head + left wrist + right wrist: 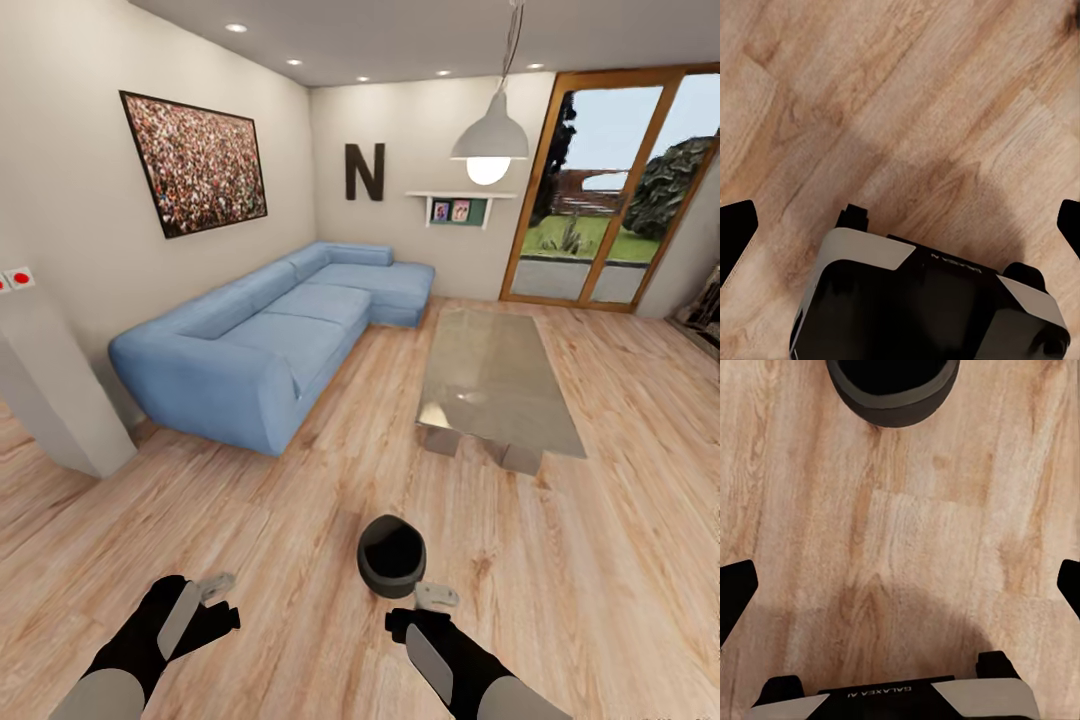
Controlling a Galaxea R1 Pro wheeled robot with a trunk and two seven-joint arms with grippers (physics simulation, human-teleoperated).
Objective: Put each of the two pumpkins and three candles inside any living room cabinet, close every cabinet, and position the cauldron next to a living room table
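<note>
With the cauldron (392, 555) standing on the floor (300, 520) just ahead of the right claw (432, 600) and apart from the table (497, 380), both claws, left claw (212, 590) included, appear released and empty; the step in hand is probably cauldron placement, requiring a rim grasp.

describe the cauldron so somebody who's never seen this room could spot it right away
Find the long glass-topped coffee table in front of the blue corner sofa. On the bare wood floor off the table's near end, apart from it, sits the cauldron. It is a small, round, matte-black pot with a wide open mouth, lower than the table.
</note>
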